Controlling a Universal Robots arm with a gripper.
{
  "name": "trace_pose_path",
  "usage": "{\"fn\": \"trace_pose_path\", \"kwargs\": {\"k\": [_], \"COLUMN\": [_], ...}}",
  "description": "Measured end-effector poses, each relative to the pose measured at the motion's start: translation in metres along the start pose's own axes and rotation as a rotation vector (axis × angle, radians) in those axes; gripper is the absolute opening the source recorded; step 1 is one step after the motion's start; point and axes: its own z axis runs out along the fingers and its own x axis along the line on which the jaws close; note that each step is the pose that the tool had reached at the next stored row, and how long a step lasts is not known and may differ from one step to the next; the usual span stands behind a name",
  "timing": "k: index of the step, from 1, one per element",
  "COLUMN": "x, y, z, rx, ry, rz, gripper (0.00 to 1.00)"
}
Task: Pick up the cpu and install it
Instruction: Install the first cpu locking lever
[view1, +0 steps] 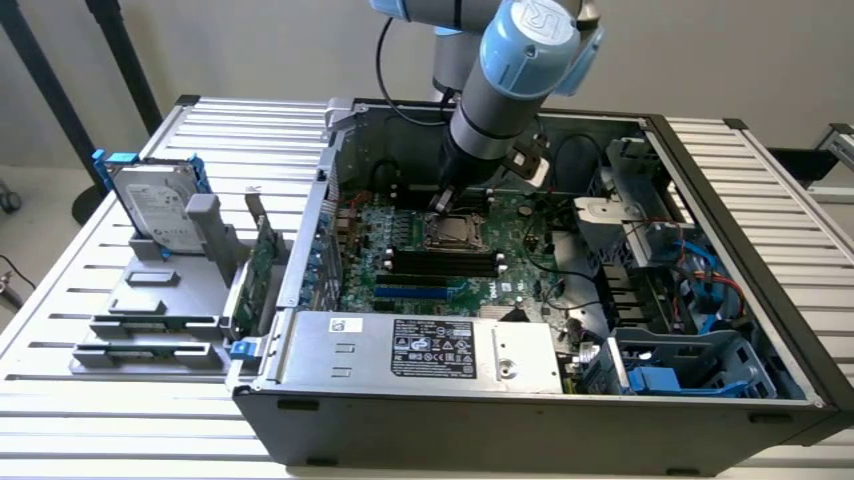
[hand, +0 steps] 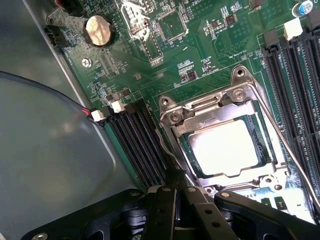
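resting in socket: cpu (hand: 227, 146)

Bright even daylight; glare on cpu (hand: 227, 145) top; soft shadows.

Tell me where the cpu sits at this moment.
The cpu lies flat inside the metal socket frame on the green motherboard, between two banks of black memory slots. In the exterior view it sits directly below the gripper.
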Motion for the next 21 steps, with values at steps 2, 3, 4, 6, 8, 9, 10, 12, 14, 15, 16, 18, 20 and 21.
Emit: {"fn": "trace_pose_path", "kwargs": {"k": [2, 3, 4, 6, 8, 9, 10, 12, 14, 15, 16, 18, 20, 21], "x": [-0.0001, -0.0001, -0.0002, -0.0001, 0.0000, 0.0000, 0.0001, 0.0003, 0.0006, 0.0007, 0.0009, 0.0011, 0.0015, 0.0016], "y": [0.0005, 0.0007, 0.0009, 0.0014, 0.0020, 0.0023, 0.0027, 0.0034, 0.0042, 0.0047, 0.0052, 0.0061, 0.0071, 0.0076], "z": [0.0002, 0.0003, 0.0003, 0.0005, 0.0007, 0.0007, 0.0008, 0.0008, 0.0009, 0.0009, 0.0010, 0.0010, 0.0010, 0.0010], "rx": [0.0003, 0.0002, 0.0001, -0.0002, -0.0003, -0.0003, -0.0004, -0.0005, -0.0005, -0.0005, -0.0005, -0.0004, -0.0004, -0.0003], "ry": [-0.0003, -0.0003, -0.0006, -0.0008, -0.0011, -0.0014, -0.0016, -0.0021, -0.0025, -0.0027, -0.0029, -0.0033, -0.0036, -0.0038], "rz": [0.002, 0.003, 0.003, 0.005, 0.007, 0.007, 0.008, 0.010, 0.011, 0.012, 0.012, 0.013, 0.015, 0.015], "gripper": [0.11, 0.11, 0.11, 0.11, 0.11, 0.11, 0.11, 0.11, 0.11, 0.11, 0.11, 0.11, 0.11, 0.11]}}
